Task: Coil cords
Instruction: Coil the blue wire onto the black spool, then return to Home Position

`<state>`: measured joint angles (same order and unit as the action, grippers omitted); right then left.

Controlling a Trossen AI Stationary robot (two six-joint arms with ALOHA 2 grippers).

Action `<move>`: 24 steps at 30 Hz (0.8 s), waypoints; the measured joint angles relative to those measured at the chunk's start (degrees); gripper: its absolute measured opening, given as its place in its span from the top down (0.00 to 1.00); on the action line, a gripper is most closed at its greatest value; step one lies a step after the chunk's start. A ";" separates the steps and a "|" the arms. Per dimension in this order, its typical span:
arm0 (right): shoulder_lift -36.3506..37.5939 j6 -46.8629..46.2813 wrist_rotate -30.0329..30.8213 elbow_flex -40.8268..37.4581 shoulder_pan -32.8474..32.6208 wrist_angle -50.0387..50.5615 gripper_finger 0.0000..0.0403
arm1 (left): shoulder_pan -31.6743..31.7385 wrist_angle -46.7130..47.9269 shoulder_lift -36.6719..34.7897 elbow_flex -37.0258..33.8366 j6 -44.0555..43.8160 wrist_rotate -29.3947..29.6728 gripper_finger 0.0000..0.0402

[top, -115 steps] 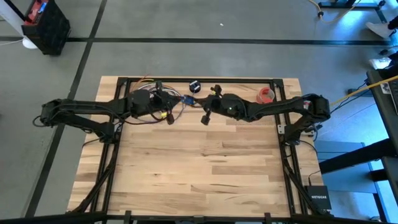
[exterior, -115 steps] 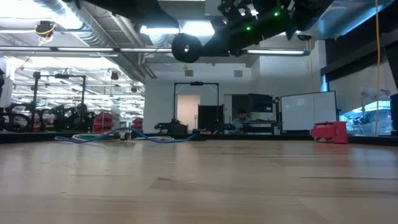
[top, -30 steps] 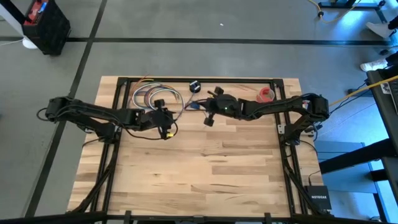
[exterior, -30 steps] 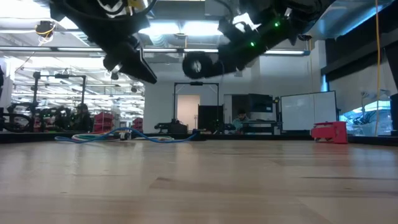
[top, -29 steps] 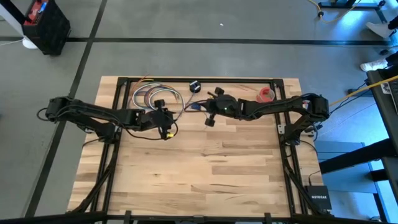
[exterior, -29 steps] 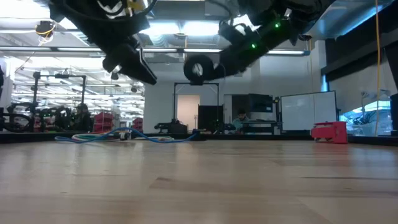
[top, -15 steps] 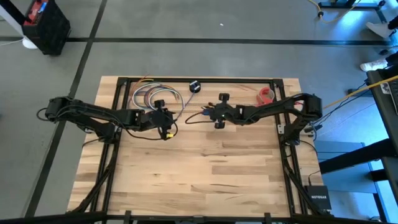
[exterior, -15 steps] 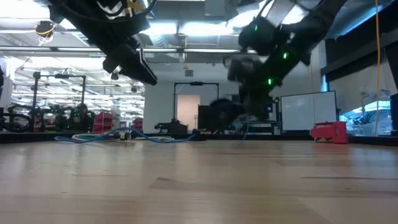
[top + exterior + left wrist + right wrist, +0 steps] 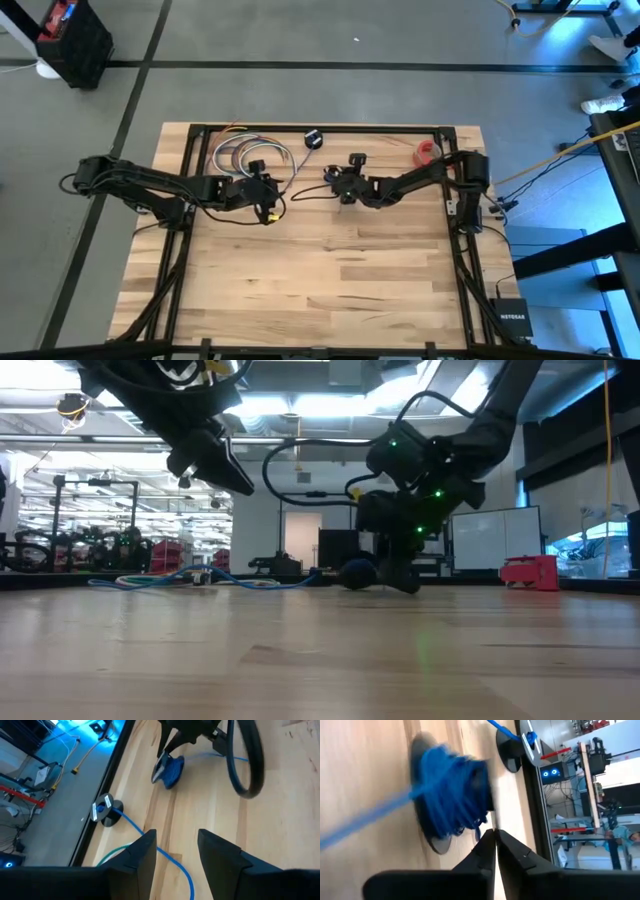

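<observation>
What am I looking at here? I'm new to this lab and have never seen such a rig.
These are four camera views of one two-armed robot at a wooden table. One camera looks straight down, one looks level across the tabletop, and one sits on each wrist.

From above, the left arm reaches in from the left and the right arm from the right. The left end effector hangs above the table, open and empty. The right end effector is down at the table, right at a wound spool of thin blue cord; whether it grips it is unclear.

A second spool, a bundle of multicoloured cables and a small red object lie near the far edge.
</observation>
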<state>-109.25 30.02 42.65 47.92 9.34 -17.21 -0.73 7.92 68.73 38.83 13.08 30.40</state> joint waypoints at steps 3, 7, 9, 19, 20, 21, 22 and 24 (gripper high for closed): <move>-0.17 -0.26 -0.34 0.74 0.00 0.34 0.91 | -0.01 -0.02 0.00 0.00 -0.03 0.01 0.65; -0.22 -0.45 -3.62 1.12 -0.01 0.51 0.85 | -0.04 0.25 0.00 0.00 -0.21 -0.03 0.65; -0.21 -1.25 -4.14 1.18 -0.53 1.11 0.81 | -0.02 0.20 0.00 0.00 -0.24 -0.02 0.65; 7.43 -0.94 -0.35 1.18 -7.21 16.74 0.68 | -0.04 0.61 0.00 0.00 -0.65 -0.05 0.65; 8.72 -1.83 -1.44 1.16 -7.76 18.14 0.68 | -0.04 0.54 0.00 0.00 -0.67 -0.10 0.65; 9.90 -3.57 -3.65 1.14 -8.06 18.77 0.68 | -0.03 0.42 0.00 0.00 -0.72 -0.24 0.65; 11.22 -5.80 -6.96 1.15 -8.05 18.91 0.68 | -0.02 0.41 0.00 0.00 -0.82 -0.57 0.65; 13.90 -11.21 -16.03 1.16 -7.53 19.01 0.68 | -0.02 0.12 0.00 0.00 -1.09 -1.88 0.65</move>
<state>-95.36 18.82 26.63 49.08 1.81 1.79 -0.75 8.04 68.73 38.83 11.99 28.52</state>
